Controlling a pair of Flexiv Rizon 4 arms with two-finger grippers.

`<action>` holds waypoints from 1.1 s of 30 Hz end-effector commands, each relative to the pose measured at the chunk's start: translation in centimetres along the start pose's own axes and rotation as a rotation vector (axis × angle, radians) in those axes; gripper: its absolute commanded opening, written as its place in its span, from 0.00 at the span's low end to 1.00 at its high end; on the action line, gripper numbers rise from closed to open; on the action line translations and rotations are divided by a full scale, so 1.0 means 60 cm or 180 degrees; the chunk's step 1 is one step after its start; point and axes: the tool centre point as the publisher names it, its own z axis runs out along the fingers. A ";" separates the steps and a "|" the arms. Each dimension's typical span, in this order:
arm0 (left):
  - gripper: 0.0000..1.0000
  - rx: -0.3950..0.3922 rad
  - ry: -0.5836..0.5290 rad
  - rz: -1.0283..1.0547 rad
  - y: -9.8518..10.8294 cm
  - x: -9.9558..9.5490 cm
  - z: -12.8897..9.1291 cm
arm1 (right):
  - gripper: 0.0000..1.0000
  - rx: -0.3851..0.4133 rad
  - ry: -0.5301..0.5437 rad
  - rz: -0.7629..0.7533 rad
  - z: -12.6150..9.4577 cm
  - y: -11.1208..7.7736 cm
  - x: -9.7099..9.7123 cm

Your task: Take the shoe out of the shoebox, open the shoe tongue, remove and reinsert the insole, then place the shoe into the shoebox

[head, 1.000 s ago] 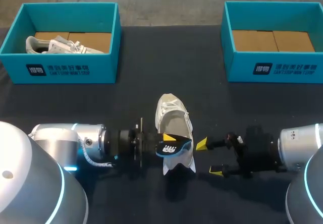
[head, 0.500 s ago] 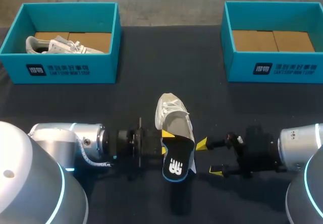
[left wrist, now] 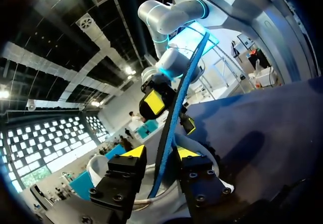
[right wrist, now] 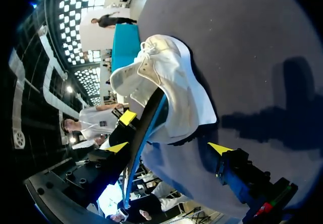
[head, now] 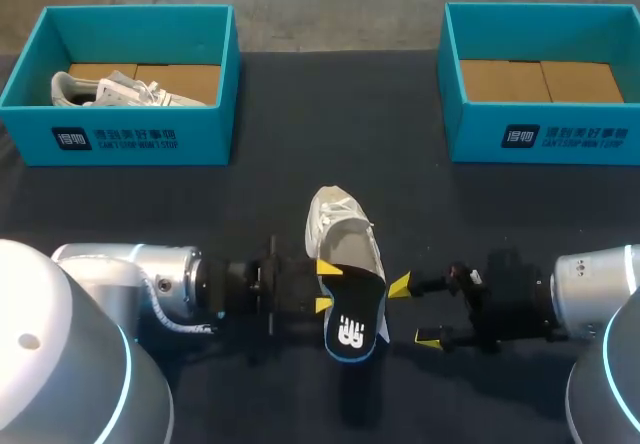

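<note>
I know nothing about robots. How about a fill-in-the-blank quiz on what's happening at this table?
1. The left gripper is shut on the black ____.
2. The right gripper's fingers are ____.
3. Between the two grippers, a white ____ lies on the table.
Missing words: insole; open; shoe.

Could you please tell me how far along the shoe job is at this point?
Done: the shoe is out, lying on the table. In hand: my left gripper grips the insole, drawn back from the shoe's opening; my right gripper sits open beside it. Left: reinsert the insole and put the shoe into a shoebox.
</note>
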 end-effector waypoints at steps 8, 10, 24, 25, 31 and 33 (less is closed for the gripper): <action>0.32 -0.0009 -0.0012 0.0042 -0.028 0.000 -0.003 | 1.00 -0.0007 -0.0027 0.0004 0.002 -0.002 0.004; 0.22 -0.0004 -0.0005 0.0049 -0.028 0.000 -0.002 | 1.00 -0.0007 -0.0027 0.0004 0.002 -0.002 0.004; 0.00 -0.0110 0.0087 0.0069 -0.004 -0.006 -0.009 | 1.00 -0.0007 -0.0027 0.0004 0.002 -0.002 0.004; 0.00 -0.0117 0.0081 0.0064 0.001 -0.006 -0.009 | 1.00 -0.0007 -0.0027 0.0004 0.002 -0.002 0.004; 0.00 -0.0181 0.0086 0.0054 0.017 -0.004 -0.005 | 1.00 -0.0007 -0.0027 0.0004 0.002 -0.002 0.004; 0.00 -0.0211 0.0091 0.0052 0.023 -0.003 -0.003 | 1.00 -0.0007 -0.0027 0.0004 0.002 -0.002 0.004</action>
